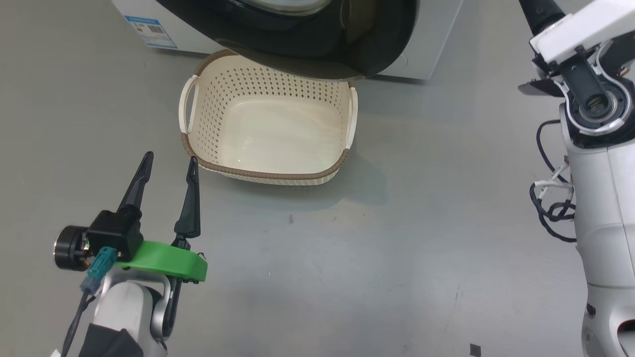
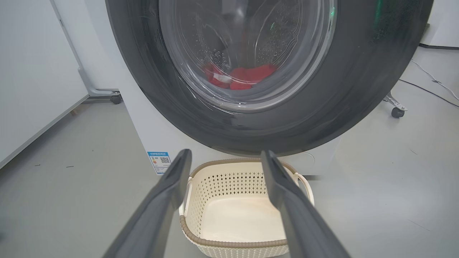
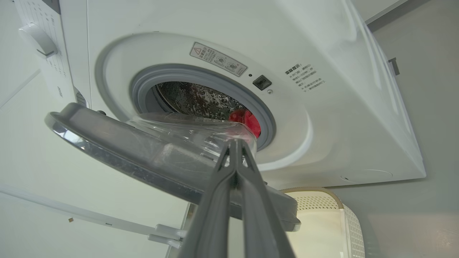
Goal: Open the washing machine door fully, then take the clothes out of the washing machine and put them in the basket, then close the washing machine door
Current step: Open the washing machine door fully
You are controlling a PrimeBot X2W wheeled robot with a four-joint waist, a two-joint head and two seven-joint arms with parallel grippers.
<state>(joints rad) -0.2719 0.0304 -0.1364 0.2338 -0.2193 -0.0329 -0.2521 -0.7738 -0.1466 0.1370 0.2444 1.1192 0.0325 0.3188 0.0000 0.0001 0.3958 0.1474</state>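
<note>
- The washing machine door (image 3: 118, 143) stands partly open. In the right wrist view it is seen almost edge-on across the lower left, with its hinge side toward the left of the frame and its free edge toward the lower right.
- The right gripper (image 3: 235, 143) is on the machine side of that door. Its jaws are pressed together with nothing between them, and they rise over the door's inner face to the glass bowl (image 3: 186, 125). I cannot tell whether they touch the glass.
- The red clothes (image 3: 247, 121) lie in the drum (image 3: 193, 98), just past the tips, inside the grey rubber-ringed mouth (image 3: 143, 82) of the washing machine (image 3: 322, 125).
- The basket (image 1: 268, 174) sits empty on the floor (image 1: 347, 272) at the upper centre of the head view. Its far rim is tucked under the door's black rim.
- The left gripper (image 1: 170, 158) is at the lower left of the head view, near the basket's near-left corner. Its jaws are spread and empty, and it is on the door's outer side. In its wrist view the clothes show only through the glass.
- The step in hand looks like opening the door, and the right arm is much the nearer. Since its jaws lie behind the door, a push away from the mouth should swing the door wider.
</note>
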